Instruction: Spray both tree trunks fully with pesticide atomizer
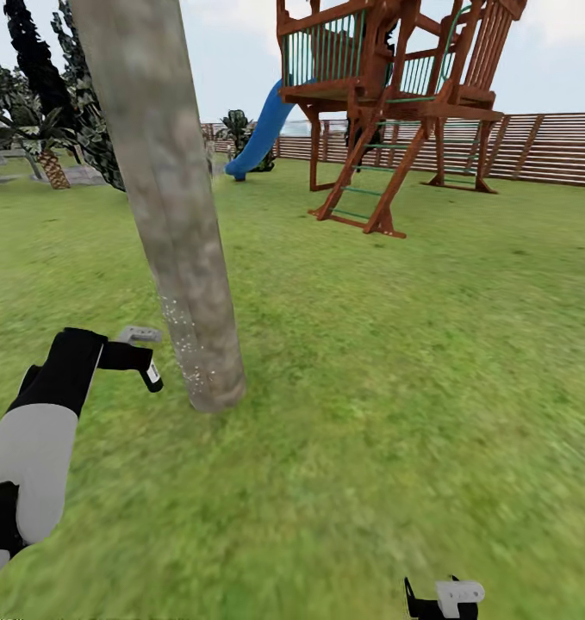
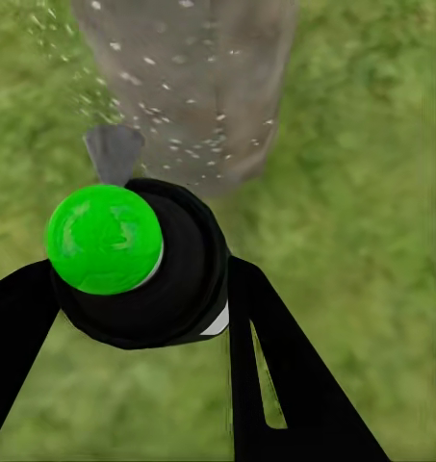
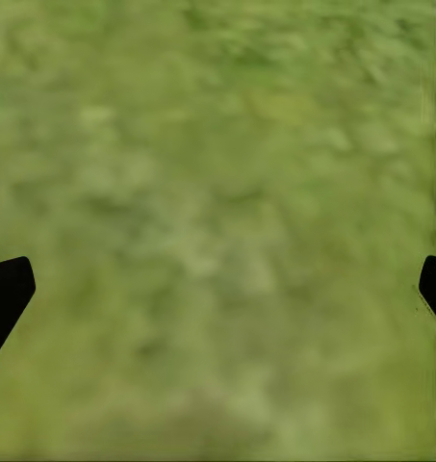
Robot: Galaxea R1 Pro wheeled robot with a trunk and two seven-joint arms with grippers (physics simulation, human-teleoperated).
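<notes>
L gripper (image 1: 146, 357) is clamped on the pesticide atomizer (image 2: 141, 265) — in the L wrist view the black bottle w/ its bright green cap sits between the 2 black fingers (image 2: 294, 375), a grey nozzle tip poking out toward the tree trunk (image 2: 198, 77). In the head view the gripper hangs just beside the trunk's (image 1: 167, 198) base, low over the grass (image 1: 370, 387), at the end of the black-and-white L arm (image 1: 34, 430); bottle itself is too small to make out there. White pesticide specks (image 1: 184, 344) dot the lower part of the trunk on the side facing the gripper; wrist view also shows specks (image 2: 169, 125) across the bark and some over the grass beside it. Upper trunk looks bare of specks. R gripper (image 1: 443, 598) sits at the bottom edge of the head view, well apart from the trunk; R wrist view shows its 2 finger tips (image 3: 6, 294) spread wide w/ nothing but blurry grass (image 3: 218, 212) between — open, empty. Behind: wooden play tower (image 1: 387, 95) w/ blue slide (image 1: 262, 133), slat fence (image 1: 542, 146), a palm-like plant (image 1: 42, 146).
</notes>
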